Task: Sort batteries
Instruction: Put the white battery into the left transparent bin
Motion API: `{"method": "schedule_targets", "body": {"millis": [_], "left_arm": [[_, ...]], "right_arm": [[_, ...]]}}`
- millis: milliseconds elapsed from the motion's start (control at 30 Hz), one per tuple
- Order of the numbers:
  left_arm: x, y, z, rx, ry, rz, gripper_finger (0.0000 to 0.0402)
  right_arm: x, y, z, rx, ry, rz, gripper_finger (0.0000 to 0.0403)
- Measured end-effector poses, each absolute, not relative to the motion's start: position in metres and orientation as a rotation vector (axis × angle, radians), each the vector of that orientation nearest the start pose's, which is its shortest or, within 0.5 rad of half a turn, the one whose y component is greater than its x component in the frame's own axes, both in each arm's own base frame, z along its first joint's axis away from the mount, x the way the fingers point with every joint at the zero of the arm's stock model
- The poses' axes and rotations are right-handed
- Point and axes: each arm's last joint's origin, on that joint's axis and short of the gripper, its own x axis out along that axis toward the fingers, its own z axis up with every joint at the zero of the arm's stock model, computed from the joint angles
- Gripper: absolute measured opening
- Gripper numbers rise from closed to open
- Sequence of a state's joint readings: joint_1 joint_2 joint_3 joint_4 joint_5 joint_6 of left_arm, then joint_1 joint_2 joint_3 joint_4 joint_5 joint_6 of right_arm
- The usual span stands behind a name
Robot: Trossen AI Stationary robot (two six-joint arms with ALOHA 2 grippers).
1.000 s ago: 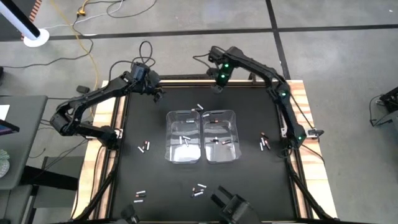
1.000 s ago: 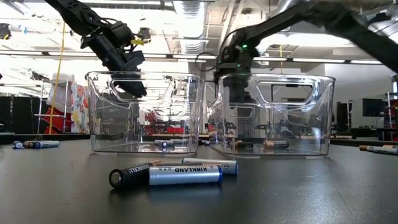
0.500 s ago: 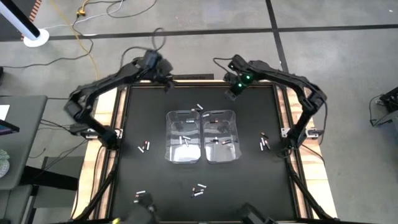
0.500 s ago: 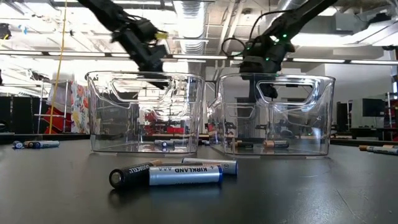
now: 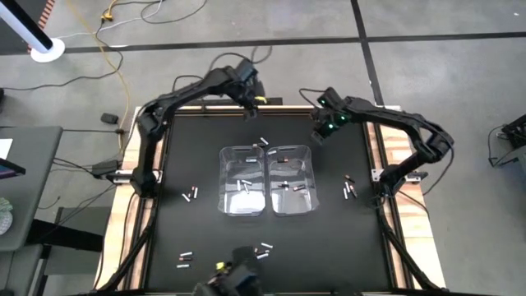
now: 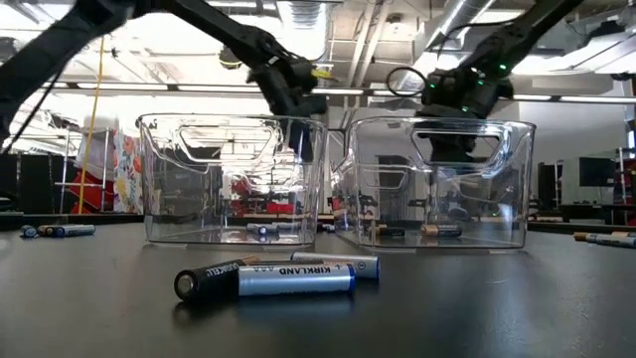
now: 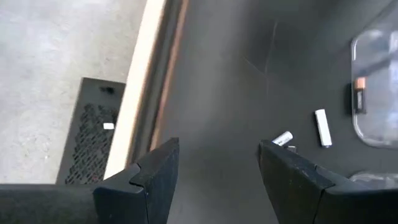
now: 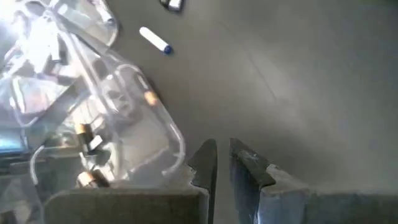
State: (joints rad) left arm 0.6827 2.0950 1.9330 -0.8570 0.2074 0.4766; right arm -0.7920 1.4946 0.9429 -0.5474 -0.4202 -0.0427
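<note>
Batteries (image 5: pixel 190 194) dot the black table (image 5: pixel 329 238); left hand (image 7: pixel 217 165) apart, right hand (image 8: pixel 222 163) nearly together.

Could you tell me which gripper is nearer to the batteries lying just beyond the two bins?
Left. The left gripper hangs just beyond those batteries, near the table's far edge; the right gripper is off to their right.

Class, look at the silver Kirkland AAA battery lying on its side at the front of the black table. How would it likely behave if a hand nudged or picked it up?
The Kirkland AAA battery is a smooth cylinder lying flat, so a sideways nudge would probably roll it. Its slick metallic wrap may slip in a loose pinch. It looks rigid, and probably heavy for its size. A dark battery touching it would likely move too.
</note>
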Motion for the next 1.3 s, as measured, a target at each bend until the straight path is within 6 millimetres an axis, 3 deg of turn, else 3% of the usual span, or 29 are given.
{"method": "schedule_targets", "body": {"millis": [233, 500, 833, 1300], "left_arm": [[0.393, 0.268, 0.227, 0.058, 1.147, 0.051, 0.021], [0.417, 0.248, 0.206, 0.192, 1.25, -0.079, 0.021], [0.423, 0.226, 0.199, 0.247, 1.308, -0.151, 0.021], [0.426, 0.227, 0.196, 0.213, 1.312, -0.09, 0.021]], "right_arm": [[0.187, -0.19, 0.187, 0.621, 0.899, -0.36, 0.0061], [0.177, -0.194, 0.179, 0.607, 0.912, -0.368, 0.0061], [0.174, -0.197, 0.179, 0.584, 0.91, -0.368, 0.0061], [0.174, -0.197, 0.179, 0.612, 0.908, -0.379, 0.0061]]}}
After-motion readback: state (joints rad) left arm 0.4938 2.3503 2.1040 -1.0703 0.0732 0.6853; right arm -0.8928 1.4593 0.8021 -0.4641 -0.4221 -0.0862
